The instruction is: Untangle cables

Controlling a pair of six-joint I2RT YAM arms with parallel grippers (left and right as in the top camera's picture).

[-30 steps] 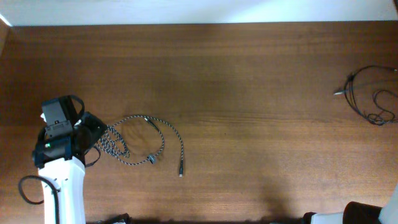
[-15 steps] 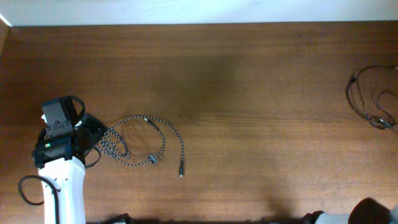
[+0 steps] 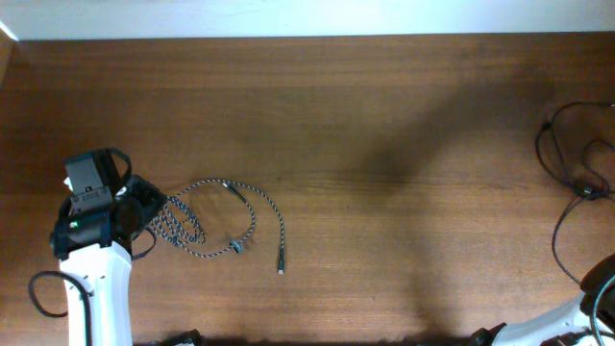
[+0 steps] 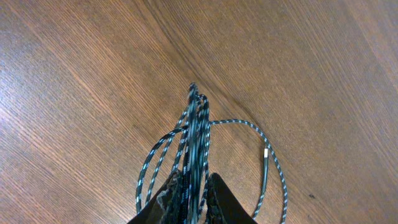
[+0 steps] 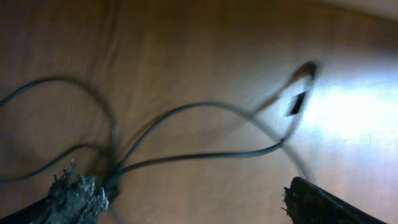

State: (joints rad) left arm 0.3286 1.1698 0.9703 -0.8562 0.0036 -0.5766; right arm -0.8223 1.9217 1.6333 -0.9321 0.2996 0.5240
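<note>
A black-and-white speckled cord [image 3: 223, 213] lies in loose loops left of centre, its plug end [image 3: 280, 269] pointing toward the front edge. My left gripper [image 3: 146, 206] sits at the loops' left side. In the left wrist view the left gripper [image 4: 196, 200] is slightly open around several speckled strands [image 4: 198, 134] bunched between its fingers. Thin black cords [image 3: 575, 159] lie tangled at the far right edge. In the blurred right wrist view my right gripper [image 5: 199, 202] is open wide above the black cords [image 5: 205, 152], one strand passing beside its left finger [image 5: 74, 198].
The brown wooden table [image 3: 384, 125] ends at a pale wall along the back. My right arm [image 3: 586, 312] enters at the front right corner, and a black strand [image 3: 562, 231] trails from the tangle toward it.
The right gripper has opened wide. The black cords at the right edge have shifted, and a strand now hangs down toward the right arm. The left arm and speckled cord have barely moved.
</note>
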